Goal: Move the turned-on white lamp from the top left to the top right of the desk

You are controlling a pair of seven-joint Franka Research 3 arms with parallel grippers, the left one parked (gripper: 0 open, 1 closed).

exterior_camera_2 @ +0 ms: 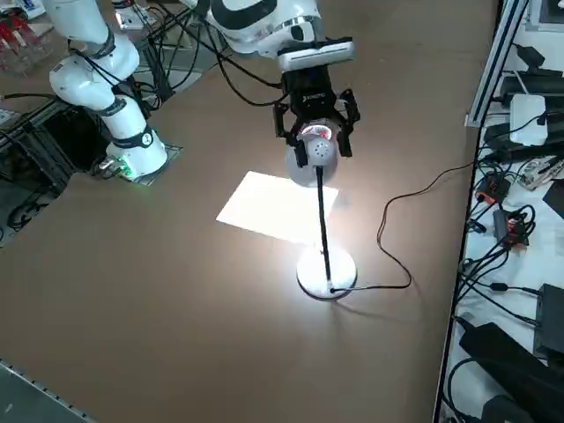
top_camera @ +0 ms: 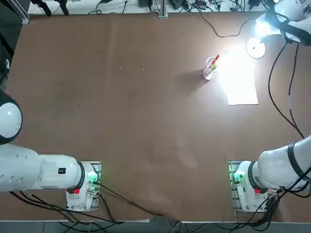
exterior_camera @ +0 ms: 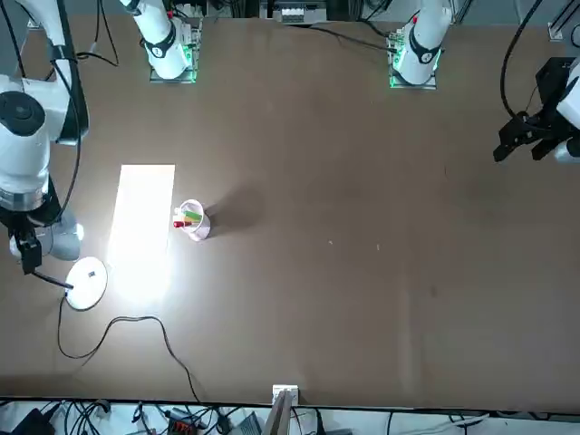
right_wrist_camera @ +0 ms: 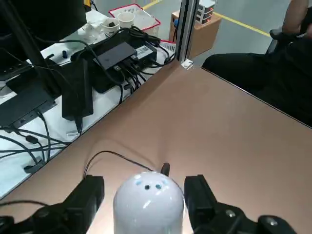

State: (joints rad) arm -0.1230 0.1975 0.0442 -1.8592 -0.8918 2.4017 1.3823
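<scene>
Wrist view gives me the right gripper (right_wrist_camera: 145, 195) spread wide around the lamp (right_wrist_camera: 148, 202) head without touching, its base cut off below, though overhead it stands lit at the desk (top_camera: 121, 121) far-right corner.

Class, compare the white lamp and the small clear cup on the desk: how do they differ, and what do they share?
The lamp is opaque white and glowing; the cup is clear and unlit. The lamp trails a black cord; the cup has none and holds red and yellow items. The open right gripper straddles the lamp's head; the cup stands alone. Both stand on the desk.
</scene>
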